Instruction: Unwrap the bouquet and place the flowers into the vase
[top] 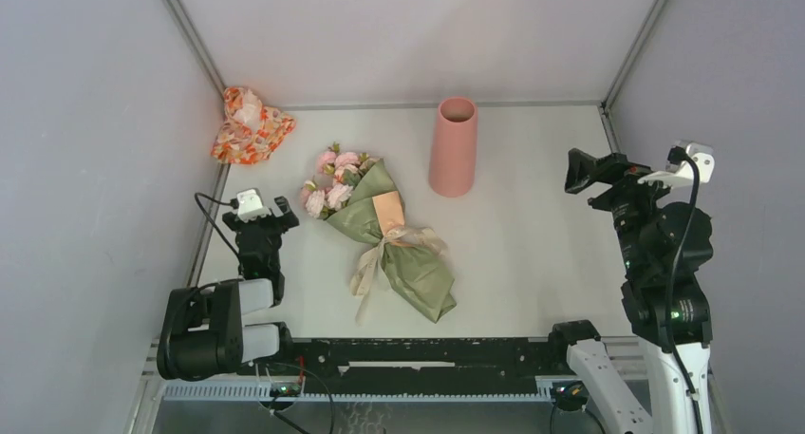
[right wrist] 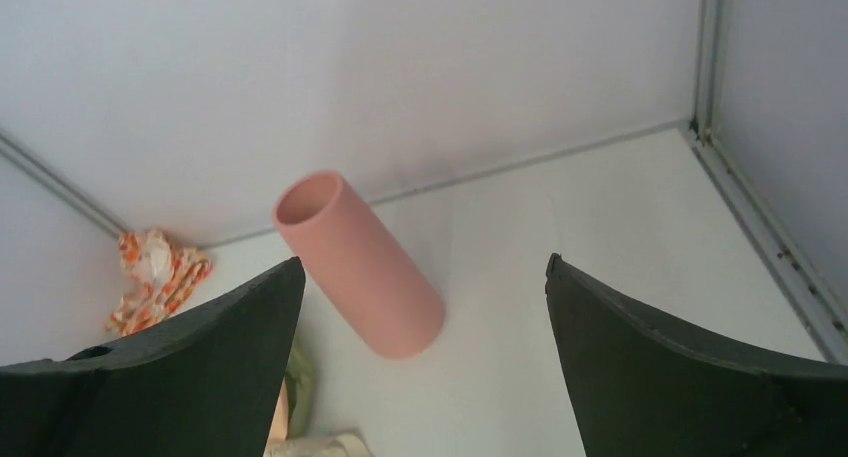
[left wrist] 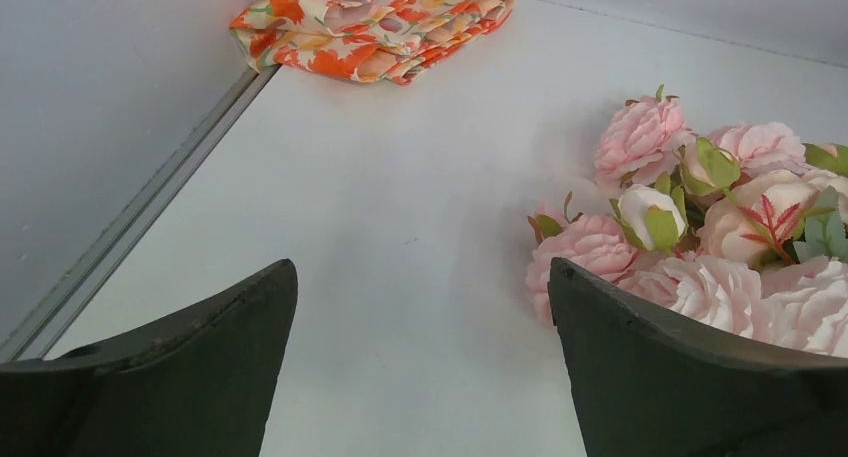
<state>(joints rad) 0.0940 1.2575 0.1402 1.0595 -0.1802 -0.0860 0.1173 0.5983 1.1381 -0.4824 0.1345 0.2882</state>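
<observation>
From the top view I am looking at the bouquet lying on its side in the middle of the table. It is wrapped and tied, with its cream ribbon knotted around the waist of the paper cone and the flowers pointing toward the far left. The vase is standing upright just beyond it to the right, apart from the paper. The left gripper is hovering low beside the blooms, and the right gripper is hanging raised at the right, well apart from everything; neither is holding anything. A patterned cloth bundle is sitting in the far left corner, out of my way. Through the left wrist I am seeing both fingers spread wide over bare table, with pink heads just beside the right one. I am judging this arm is aimed too near the petals, and I should be steering it toward the ribbon instead. Through the right wrist the fingers are equally wide, framing the vase, with a scrap of green paper at the bottom edge. I am planning on one arm pinning the cone's narrow end while the other is tugging a loose ribbon tail slowly, so the bouquet is not sliding into the vase and tipping it.
</observation>
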